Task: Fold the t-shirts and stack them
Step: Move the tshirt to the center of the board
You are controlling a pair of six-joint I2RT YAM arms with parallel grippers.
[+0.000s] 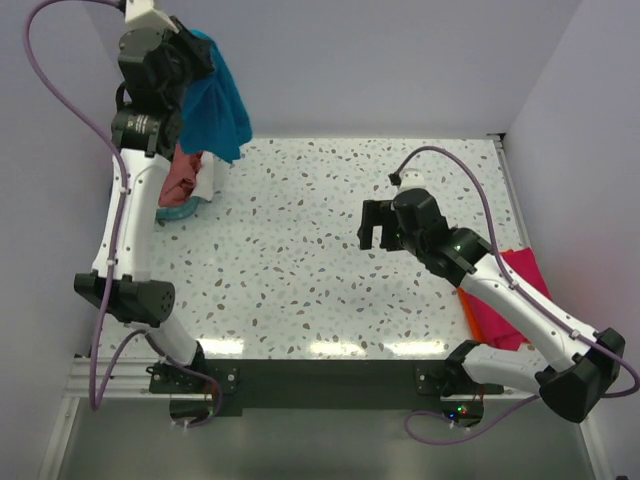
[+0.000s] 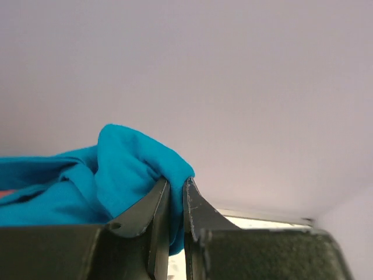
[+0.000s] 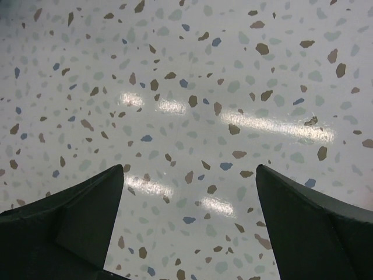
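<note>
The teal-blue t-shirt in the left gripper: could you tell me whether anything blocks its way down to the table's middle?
No object lies on that bare tabletop, but the open right gripper hovers over its middle.

The right gripper (image 3: pixel 189 168) hangs spread wide over the speckled, glossy table (image 3: pixel 192 52).

Teal shirt (image 2: pixel 111 175) cut off at frame edge left of L pincer (image 2: pixel 177 184); basket (image 1: pixel 178 213) beneath pincer mostly hidden by arm.

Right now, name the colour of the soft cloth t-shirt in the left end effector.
The soft cloth t-shirt is teal-blue; left wrist view shows it best.
</note>
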